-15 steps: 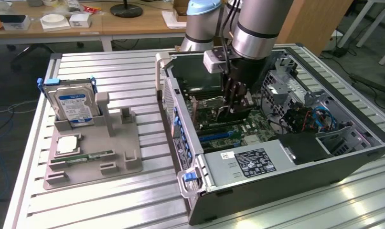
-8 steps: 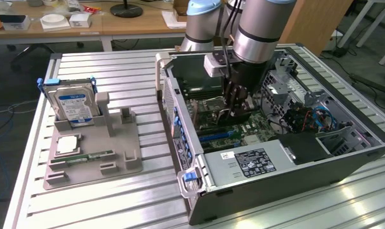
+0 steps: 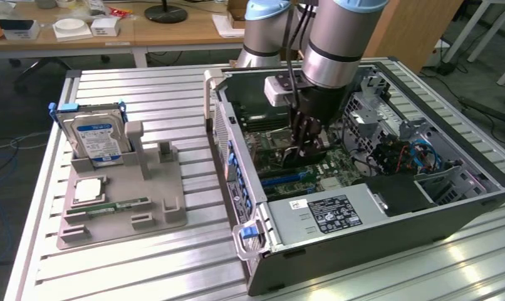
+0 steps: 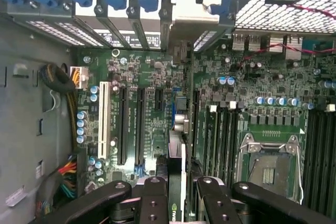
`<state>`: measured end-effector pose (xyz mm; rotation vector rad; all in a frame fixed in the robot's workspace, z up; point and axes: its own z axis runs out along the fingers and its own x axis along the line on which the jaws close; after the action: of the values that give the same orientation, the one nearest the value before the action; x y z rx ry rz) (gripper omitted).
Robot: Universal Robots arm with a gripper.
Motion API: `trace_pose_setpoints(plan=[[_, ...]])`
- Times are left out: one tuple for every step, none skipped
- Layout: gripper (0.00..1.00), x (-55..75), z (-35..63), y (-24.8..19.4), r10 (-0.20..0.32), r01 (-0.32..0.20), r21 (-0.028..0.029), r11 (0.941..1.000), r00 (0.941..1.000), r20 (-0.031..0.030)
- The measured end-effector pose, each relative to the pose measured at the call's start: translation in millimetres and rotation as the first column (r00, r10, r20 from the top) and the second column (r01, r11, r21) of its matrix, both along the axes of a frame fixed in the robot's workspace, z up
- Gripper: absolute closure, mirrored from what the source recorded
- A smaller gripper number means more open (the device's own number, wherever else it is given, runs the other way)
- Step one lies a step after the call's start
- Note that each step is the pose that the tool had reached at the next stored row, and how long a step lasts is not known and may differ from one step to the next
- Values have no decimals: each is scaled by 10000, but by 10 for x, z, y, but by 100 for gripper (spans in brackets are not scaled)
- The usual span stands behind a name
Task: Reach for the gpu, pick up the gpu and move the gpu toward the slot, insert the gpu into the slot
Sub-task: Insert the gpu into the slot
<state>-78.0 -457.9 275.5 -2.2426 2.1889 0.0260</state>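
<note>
Jaws part-closed, pinching gpu [image 4: 176, 182] upright over blue slot [image 4: 172, 115]; keep it square, lower straight, press evenly w/o tilt.

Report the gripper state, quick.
Gripper: closed, holding the gpu.

- We are in a robotics lab or workshop: a robot arm [image 3: 340, 44] reaches into an open computer case [image 3: 386, 226].
- We see a slatted metal bench [image 3: 152, 269] carrying a grey parts holder [image 3: 144, 188].
- Behind, we see a wooden desk [image 3: 185, 34] with white boxes [image 3: 72, 28].
</note>
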Motion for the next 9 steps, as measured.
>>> trace_pose_setpoints(plan=[[74, -11, -8, 0, 0, 0, 2, 10000, 10000, 1], [74, -15, -13, 0, 0, 0, 2, 10000, 10000, 7], [74, -17, -17, 0, 1, -1, -1, 10000, 10000, 36], [74, -18, -20, 0, 0, 0, -2, 10000, 10000, 65], [74, -18, -22, 0, 1, -1, -2, 10000, 10000, 96], [74, -18, -24, 0, 1, -1, 0, 10000, 9999, 129], [74, -23, -25, 1, 1, -1, 2, 10000, 9999, 145], [74, -29, -26, 1, 0, 0, 2, 10000, 9999, 147], [74, -34, -25, 1, 0, 0, 2, 10000, 9999, 147]])
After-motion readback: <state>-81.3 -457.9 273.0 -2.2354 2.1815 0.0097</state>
